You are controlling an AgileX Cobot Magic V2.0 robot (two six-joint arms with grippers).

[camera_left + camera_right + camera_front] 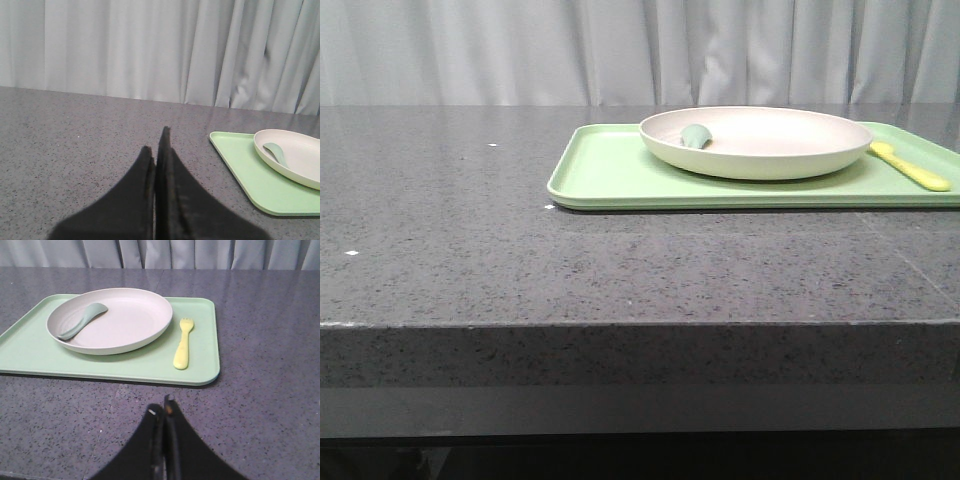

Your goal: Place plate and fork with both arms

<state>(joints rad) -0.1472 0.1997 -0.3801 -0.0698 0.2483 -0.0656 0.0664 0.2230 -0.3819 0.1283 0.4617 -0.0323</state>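
Note:
The cream plate (755, 141) sits on a light-green tray (610, 170) at the table's back right. It also shows in the left wrist view (300, 160) and the right wrist view (125, 322). The pale-yellow fork (912, 168) lies on the tray right of the plate, also seen in the right wrist view (183, 342). My left gripper (156, 145) is shut and empty over bare table, left of the tray. My right gripper (163, 410) is shut and empty, in front of the tray. Neither gripper shows in the front view.
A small grey-green spoon (695, 136) lies inside the plate at its left, also in the right wrist view (82, 320). The tray (200, 370) lies on a dark speckled stone table (470, 250). Grey curtains hang behind the table.

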